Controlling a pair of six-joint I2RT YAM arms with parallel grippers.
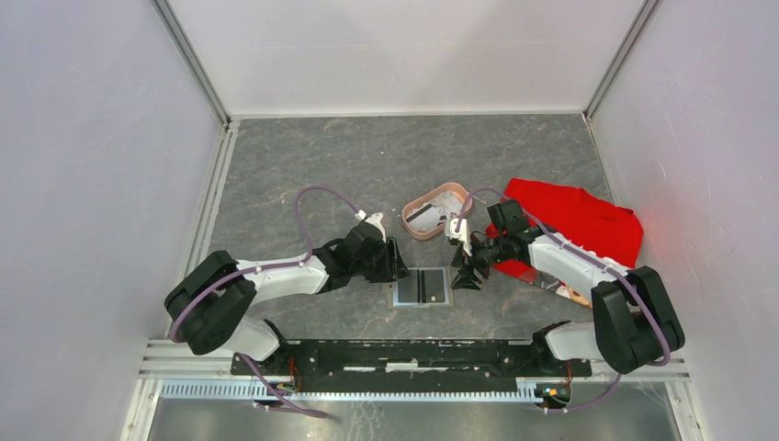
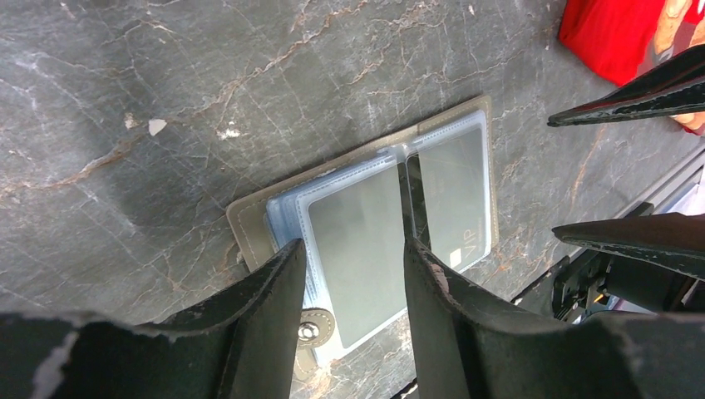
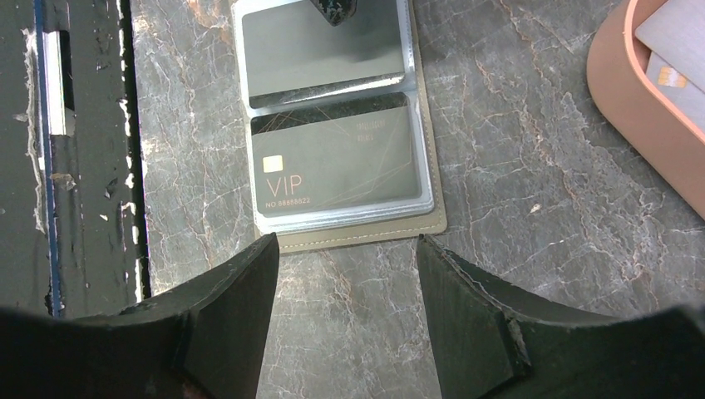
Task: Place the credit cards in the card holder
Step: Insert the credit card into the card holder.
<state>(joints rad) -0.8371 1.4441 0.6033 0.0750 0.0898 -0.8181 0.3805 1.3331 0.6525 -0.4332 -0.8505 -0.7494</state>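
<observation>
**2 cards pocketed, more in the tray**

The left gripper [image 2: 353, 249] has its jaws apart and grasps nothing. Its fingertips straddle 1 pocket of the card holder [image 1: 423, 287], which lies opened flat directly beneath it. The right gripper [image 3: 347, 245] is likewise spread and empty, hovering just off the holder's opposite edge. The VIP card [image 3: 337, 162] sits in the pocket nearest the right gripper, and a plain dark card [image 3: 316, 50] sits under the left. Beyond the right gripper, the pink tray [image 3: 619, 100] has pale cards [image 3: 677, 33] in it.

The step in hand looks like turning a clear pocket page of the holder. The left gripper would need to pinch the page by its edge.
</observation>
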